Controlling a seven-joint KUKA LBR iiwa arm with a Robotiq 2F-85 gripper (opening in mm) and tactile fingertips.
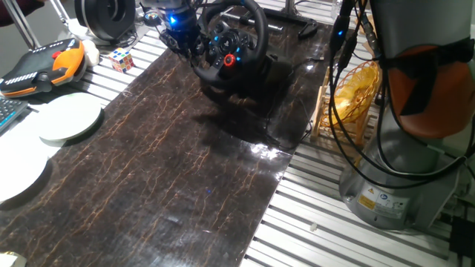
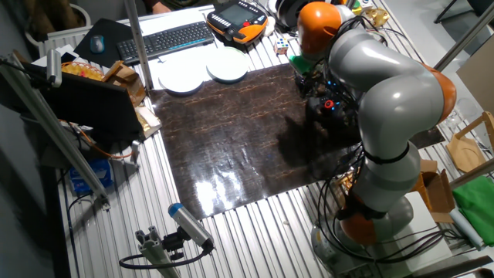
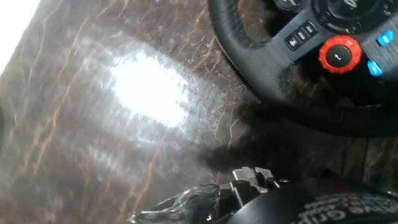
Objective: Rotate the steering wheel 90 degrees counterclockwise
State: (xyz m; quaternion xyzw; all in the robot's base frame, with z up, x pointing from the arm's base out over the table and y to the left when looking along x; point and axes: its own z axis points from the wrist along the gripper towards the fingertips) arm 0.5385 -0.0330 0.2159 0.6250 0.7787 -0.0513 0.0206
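The steering wheel (image 1: 231,46) is black with a thick rim and stands tilted on its black base at the far end of the dark marble-patterned mat (image 1: 171,156). Its hub carries a red button (image 3: 339,55) and small blue-lit buttons. My gripper (image 1: 187,46), lit blue on the hand, sits right at the wheel's left rim. Whether it touches the rim I cannot tell. In the hand view the steering wheel's rim (image 3: 261,74) curves across the upper right and my fingers show along the bottom edge. From the other fixed view my arm hides most of the steering wheel (image 2: 333,106).
An orange-and-black teach pendant (image 1: 44,63), a Rubik's cube (image 1: 122,59), two white plates (image 1: 70,119) and a black ring-shaped device (image 1: 107,15) lie left of the mat. A yellow wire basket (image 1: 356,89) and the robot base (image 1: 401,178) stand to the right.
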